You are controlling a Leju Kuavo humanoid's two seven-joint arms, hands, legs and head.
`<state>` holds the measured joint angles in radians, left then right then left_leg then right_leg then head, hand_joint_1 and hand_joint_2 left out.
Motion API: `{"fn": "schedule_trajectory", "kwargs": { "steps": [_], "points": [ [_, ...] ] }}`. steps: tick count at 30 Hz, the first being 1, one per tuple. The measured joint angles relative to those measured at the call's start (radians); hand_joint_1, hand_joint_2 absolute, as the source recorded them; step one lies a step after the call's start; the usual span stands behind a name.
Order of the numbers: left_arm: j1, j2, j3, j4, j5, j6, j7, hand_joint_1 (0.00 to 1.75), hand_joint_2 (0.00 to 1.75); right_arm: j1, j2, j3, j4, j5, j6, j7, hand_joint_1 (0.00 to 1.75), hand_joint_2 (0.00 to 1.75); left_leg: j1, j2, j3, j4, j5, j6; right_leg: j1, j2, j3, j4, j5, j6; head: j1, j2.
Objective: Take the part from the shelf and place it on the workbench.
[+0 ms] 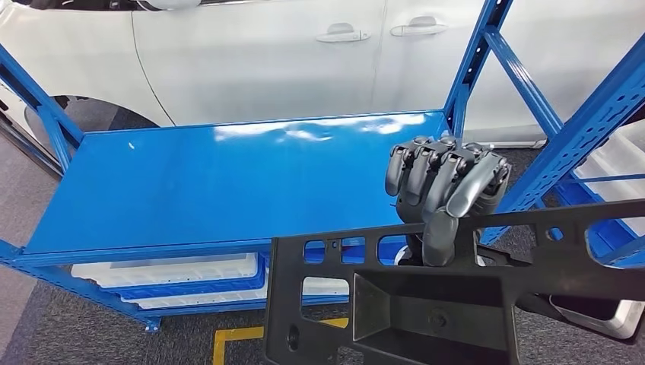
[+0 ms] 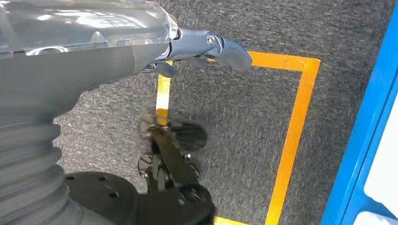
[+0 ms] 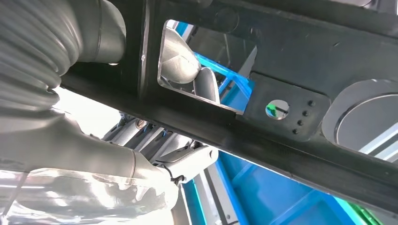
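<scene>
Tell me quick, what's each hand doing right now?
Left hand: holds nothing, hanging over the carpet; it is open.
Right hand: closed around the black part, holding it in front of the blue shelf.

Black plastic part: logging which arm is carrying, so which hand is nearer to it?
Right. The right hand grips the black plastic part at its upper edge. The left hand hangs over the grey carpet, holding nothing.
</scene>
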<state>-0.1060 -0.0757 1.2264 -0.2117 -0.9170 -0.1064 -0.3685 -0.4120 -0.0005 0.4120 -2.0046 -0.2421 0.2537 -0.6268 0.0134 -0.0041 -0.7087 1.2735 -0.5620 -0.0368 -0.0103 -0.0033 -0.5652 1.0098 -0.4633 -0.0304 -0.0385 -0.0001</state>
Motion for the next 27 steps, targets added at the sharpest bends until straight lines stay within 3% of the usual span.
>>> {"fn": "schedule_trajectory", "kwargs": {
  "steps": [1, 2, 4, 6, 10, 12, 14, 15, 16, 17, 18, 20, 22, 25, 26, 27],
  "points": [
    [0.001, 0.000, 0.000, 0.000, 0.002, 0.000, 0.000, 0.00, 1.75, 0.002, 0.000, 0.000, 0.002, -0.001, 0.000, 0.000, 1.69, 1.75, 0.000, 0.000, -0.007, 0.022, -0.002, -0.001, 0.000, -0.001, -0.001, 0.001, 0.001, 0.000, 0.000, 0.000],
    [0.002, 0.000, 0.000, 0.000, 0.004, 0.001, 0.000, 0.00, 1.75, 0.004, 0.000, 0.000, 0.003, -0.003, 0.000, 0.000, 1.69, 1.75, 0.000, 0.000, 0.007, 0.003, 0.015, 0.000, 0.001, -0.001, -0.002, 0.003, 0.002, 0.000, 0.000, 0.000],
    [0.002, 0.001, 0.000, 0.000, 0.004, 0.003, 0.000, 0.00, 1.75, 0.005, 0.000, 0.000, 0.004, -0.004, 0.002, -0.002, 1.69, 1.75, -0.001, 0.000, 0.078, -0.130, 0.075, 0.009, 0.001, 0.000, -0.002, 0.006, 0.003, 0.001, 0.000, 0.000],
    [0.001, 0.002, 0.000, 0.000, 0.004, 0.004, 0.001, 0.00, 1.75, 0.005, 0.000, 0.000, 0.004, -0.005, 0.005, -0.006, 1.69, 1.75, -0.005, -0.001, 0.133, -0.239, 0.110, 0.021, 0.004, 0.002, -0.008, 0.009, 0.005, 0.009, 0.000, 0.000],
    [0.002, 0.002, 0.000, 0.000, 0.005, 0.005, 0.001, 0.00, 1.75, 0.008, -0.002, 0.000, 0.005, -0.004, 0.012, -0.021, 1.69, 1.75, -0.006, -0.001, 0.132, -0.268, 0.129, 0.044, 0.006, 0.003, -0.020, 0.012, 0.008, 0.033, 0.000, 0.000],
    [0.001, 0.002, 0.000, 0.000, 0.005, 0.004, 0.000, 0.00, 1.75, 0.010, -0.004, 0.000, 0.005, -0.002, 0.014, -0.027, 1.69, 1.75, -0.001, 0.003, 0.123, -0.280, 0.146, 0.058, 0.006, 0.004, -0.041, 0.064, -0.044, 0.042, 0.000, 0.000],
    [0.000, 0.002, 0.000, 0.000, 0.005, 0.004, 0.000, 0.00, 1.75, 0.012, -0.008, -0.001, 0.006, 0.000, 0.014, -0.029, 1.69, 1.75, -0.003, 0.005, 0.105, -0.280, 0.160, 0.064, 0.003, 0.004, -0.083, 0.184, -0.129, 0.047, 0.000, 0.000],
    [0.000, 0.002, 0.000, 0.000, 0.005, 0.004, 0.000, 0.00, 1.75, 0.014, -0.010, -0.001, 0.007, 0.002, 0.014, -0.030, 1.69, 1.75, -0.005, 0.005, 0.094, -0.279, 0.166, 0.064, 0.002, 0.004, -0.100, 0.241, -0.157, 0.049, 0.000, 0.000],
    [0.000, 0.002, 0.000, 0.000, 0.004, 0.004, 0.000, 0.00, 1.75, 0.016, -0.011, -0.001, 0.008, 0.003, 0.014, -0.031, 1.69, 1.75, -0.005, 0.006, 0.083, -0.276, 0.173, 0.063, 0.001, 0.004, -0.103, 0.272, -0.167, 0.051, 0.000, 0.000],
    [0.000, 0.002, 0.000, 0.000, 0.003, 0.004, 0.000, 0.00, 1.75, 0.017, -0.012, -0.001, 0.010, 0.005, 0.014, -0.032, 1.69, 1.75, -0.006, 0.006, 0.071, -0.274, 0.181, 0.062, 0.001, 0.004, -0.088, 0.267, -0.156, 0.051, 0.000, 0.000],
    [0.000, 0.002, 0.000, 0.000, 0.002, 0.004, 0.000, 0.00, 1.75, 0.017, -0.012, -0.001, 0.010, 0.006, 0.014, -0.034, 1.69, 1.75, -0.006, 0.006, 0.060, -0.270, 0.188, 0.060, 0.000, 0.003, -0.054, 0.224, -0.130, 0.050, 0.000, 0.000],
    [0.000, 0.002, 0.000, 0.000, 0.000, 0.005, 0.000, 0.00, 1.75, 0.017, -0.012, -0.001, 0.011, 0.008, 0.014, -0.036, 1.69, 1.75, -0.006, 0.005, 0.040, -0.261, 0.202, 0.054, 0.000, 0.004, 0.040, 0.086, -0.089, 0.045, 0.000, 0.000],
    [0.001, 0.001, -0.001, 0.000, -0.003, 0.006, 0.000, 0.00, 1.75, 0.016, -0.012, -0.001, 0.011, 0.008, 0.014, -0.038, 1.69, 1.75, -0.008, 0.003, 0.033, -0.258, 0.215, 0.044, 0.004, 0.005, 0.087, 0.006, -0.078, 0.037, 0.000, 0.000],
    [0.002, 0.002, -0.001, 0.000, -0.007, 0.008, 0.000, 0.00, 1.75, 0.015, -0.013, -0.002, 0.012, 0.007, 0.016, -0.042, 1.69, 1.75, -0.007, 0.001, 0.027, -0.268, 0.236, 0.025, 0.006, 0.005, 0.071, -0.004, -0.057, 0.019, 0.000, 0.000],
    [0.003, 0.003, -0.001, 0.000, -0.008, 0.009, 0.000, 0.00, 1.75, 0.014, -0.013, -0.002, 0.012, 0.007, 0.017, -0.043, 1.69, 1.75, -0.006, 0.000, 0.018, -0.259, 0.220, 0.019, 0.004, 0.003, 0.059, -0.005, -0.044, 0.010, 0.000, 0.000],
    [0.004, 0.004, -0.002, 0.000, -0.009, 0.010, 0.000, 0.00, 1.75, 0.014, -0.012, -0.002, 0.012, 0.007, 0.017, -0.043, 1.69, 1.75, -0.005, 0.000, 0.005, -0.231, 0.183, 0.013, 0.001, 0.002, 0.045, -0.008, -0.029, 0.004, 0.000, 0.000]
  ]
}}
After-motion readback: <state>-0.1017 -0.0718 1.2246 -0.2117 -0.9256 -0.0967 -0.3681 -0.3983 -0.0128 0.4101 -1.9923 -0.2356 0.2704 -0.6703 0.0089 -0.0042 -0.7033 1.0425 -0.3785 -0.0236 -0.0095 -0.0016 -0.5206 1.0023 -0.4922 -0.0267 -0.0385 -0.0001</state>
